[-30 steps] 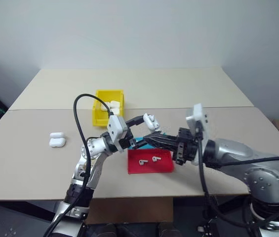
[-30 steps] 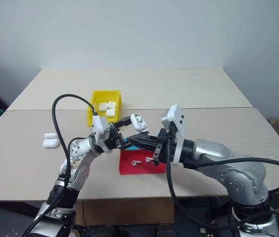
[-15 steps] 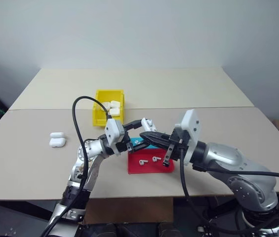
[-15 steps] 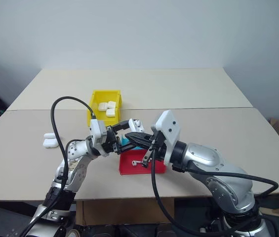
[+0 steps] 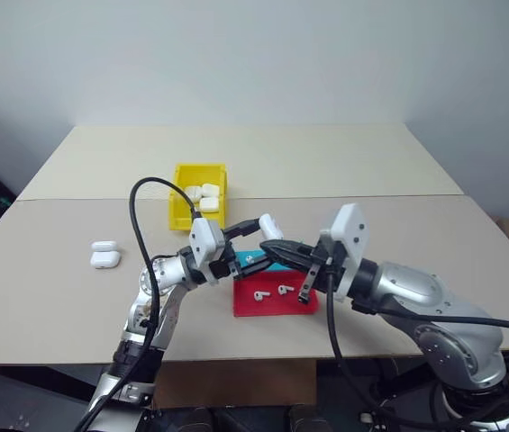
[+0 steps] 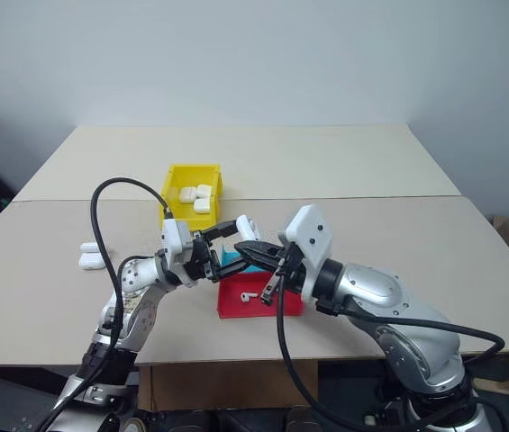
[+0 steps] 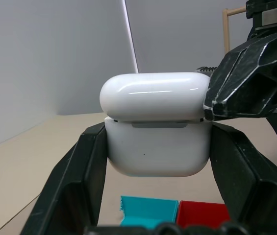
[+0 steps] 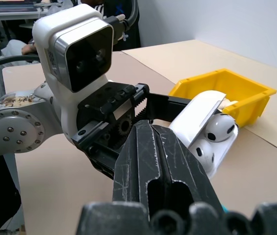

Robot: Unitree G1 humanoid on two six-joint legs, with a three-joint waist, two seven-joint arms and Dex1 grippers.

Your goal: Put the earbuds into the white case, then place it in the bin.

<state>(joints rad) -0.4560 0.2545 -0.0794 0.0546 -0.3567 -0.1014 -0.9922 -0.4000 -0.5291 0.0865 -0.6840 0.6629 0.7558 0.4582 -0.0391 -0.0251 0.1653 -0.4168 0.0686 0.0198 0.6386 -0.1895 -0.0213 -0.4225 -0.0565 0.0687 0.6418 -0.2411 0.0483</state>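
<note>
My left gripper is shut on the white case, holding it in the air above the tray. The case's lid stands open, with two earbuds inside. My right gripper is shut with nothing between its fingers. Its tips rest against the side of the lid in the left wrist view. Two earbuds lie on the red part of the tray. The yellow bin stands behind and to the left, with several white cases in it.
The tray also has a blue part under the two grippers. One more white case lies open on the table at the far left. A seam crosses the tabletop beneath the bin.
My right wrist has rolled, tilting its white camera mount over, and its shut fingertips have come in against the case. My left gripper has kept the case nearly in place.
</note>
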